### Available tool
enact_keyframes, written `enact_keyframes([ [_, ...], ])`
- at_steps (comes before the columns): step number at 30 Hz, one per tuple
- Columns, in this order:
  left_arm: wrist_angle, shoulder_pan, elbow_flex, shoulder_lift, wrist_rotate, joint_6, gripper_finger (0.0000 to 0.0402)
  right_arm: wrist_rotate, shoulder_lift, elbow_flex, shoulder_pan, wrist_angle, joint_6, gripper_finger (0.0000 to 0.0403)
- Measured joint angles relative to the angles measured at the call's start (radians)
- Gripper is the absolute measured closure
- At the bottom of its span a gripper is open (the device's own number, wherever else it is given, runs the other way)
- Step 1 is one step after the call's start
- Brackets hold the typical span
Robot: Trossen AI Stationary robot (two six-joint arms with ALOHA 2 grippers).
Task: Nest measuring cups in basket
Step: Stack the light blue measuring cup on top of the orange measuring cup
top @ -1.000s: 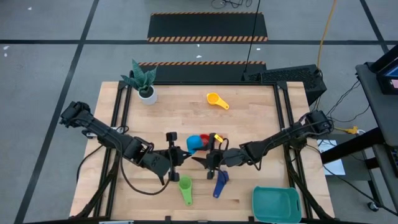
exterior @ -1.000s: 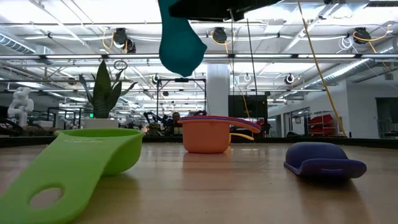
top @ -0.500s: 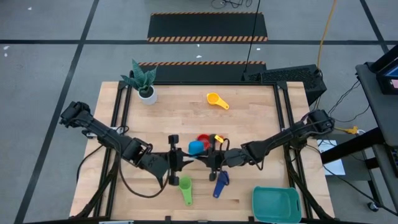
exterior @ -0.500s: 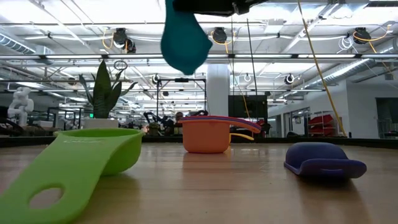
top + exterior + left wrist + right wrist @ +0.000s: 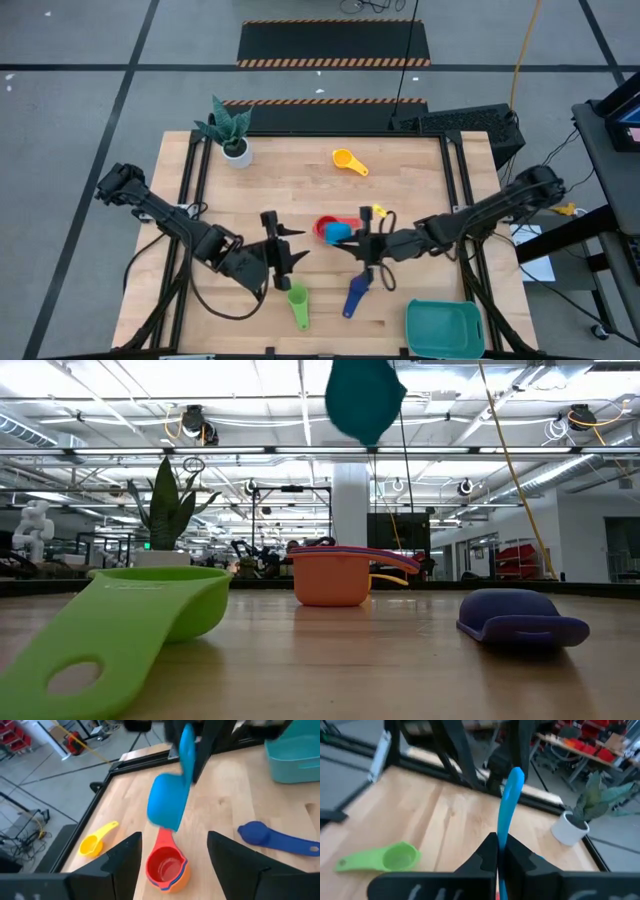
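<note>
My right gripper (image 5: 366,246) is shut on a light blue measuring cup (image 5: 167,805), held up in the air near the table's middle. The cup hangs high over a red cup nested in an orange one (image 5: 325,228). My left gripper (image 5: 287,247) stands open just left of that stack, with nothing between its fingers. A green cup (image 5: 297,303) and a dark blue cup (image 5: 355,292) lie near the front edge. A yellow cup (image 5: 348,160) lies toward the far edge. The teal basket (image 5: 445,328) sits at the front right corner. My right gripper pinches the light blue cup's handle (image 5: 504,827) between its two fingers, coming roughly level from the table's right. The handle stands on edge and sticks out past the fingertips. The bowl (image 5: 365,395) hangs lower, clear of the table.
A white plant pot (image 5: 237,150) stands at the far left corner. Bare wood lies between the yellow cup and the stack, and between the dark blue cup and the basket.
My left gripper has opened and let go of the light blue cup. My right gripper has shut on its handle and carried it a little toward the table's right edge, still in the air.
</note>
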Motion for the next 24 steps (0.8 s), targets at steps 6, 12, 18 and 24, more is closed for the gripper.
enact_keyframes([
  [6,-0.025,0.038,-0.011,0.0,-0.001,-0.075,0.0172,-0.001,-0.096,-0.103,0.026,0.15,-0.019,0.0402],
  [12,-0.023,0.063,-0.021,0.0,0.038,-0.08,0.0172,-0.001,-0.178,-0.213,0.047,0.351,-0.058,0.0402],
  [18,0.046,0.096,-0.023,0.029,0.096,-0.059,0.0172,-0.003,-0.223,-0.273,0.054,0.433,-0.086,0.0402],
  [24,0.192,0.126,-0.019,0.094,0.174,0.022,0.0172,-0.004,-0.235,-0.279,0.079,0.489,-0.102,0.0403],
])
